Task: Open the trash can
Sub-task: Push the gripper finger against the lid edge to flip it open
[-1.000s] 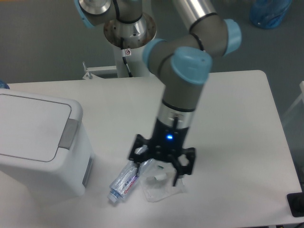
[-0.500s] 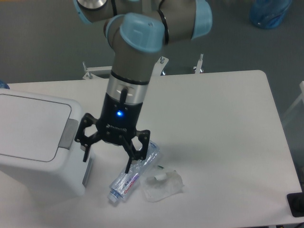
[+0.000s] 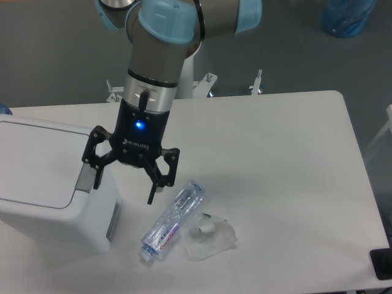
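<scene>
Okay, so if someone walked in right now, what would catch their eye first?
Probably the end effector, open and lit by a blue light, poised right at the grey tab of the big white trash can on the left. Next, the crushed plastic bottle and a crumpled clear wrapper lying on the table nearby.

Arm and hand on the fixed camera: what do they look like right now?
The arm has grey cylindrical segments with light-blue joint caps, then a silver wrist band. The hand is black, with two skeletal linkage fingers and a glowing blue light on its body. No loose cables show.
</scene>
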Robot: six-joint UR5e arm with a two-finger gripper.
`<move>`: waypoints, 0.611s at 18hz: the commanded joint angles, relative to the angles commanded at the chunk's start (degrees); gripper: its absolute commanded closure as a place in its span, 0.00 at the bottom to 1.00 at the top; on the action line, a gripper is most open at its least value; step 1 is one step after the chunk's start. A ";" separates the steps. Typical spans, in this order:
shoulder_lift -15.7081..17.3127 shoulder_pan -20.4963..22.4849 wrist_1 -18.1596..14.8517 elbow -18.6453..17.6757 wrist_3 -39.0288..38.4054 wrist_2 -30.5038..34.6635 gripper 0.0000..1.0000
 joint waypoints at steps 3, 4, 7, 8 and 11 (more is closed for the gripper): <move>0.09 -0.35 0.00 -1.06 0.00 0.09 0.00; -0.08 -0.53 0.00 -1.15 0.00 0.09 0.00; -0.17 -0.97 0.00 -1.59 0.00 0.18 0.00; -0.17 -0.97 0.00 -1.59 0.00 0.26 0.00; -0.08 -0.97 0.00 -1.85 0.00 0.26 0.00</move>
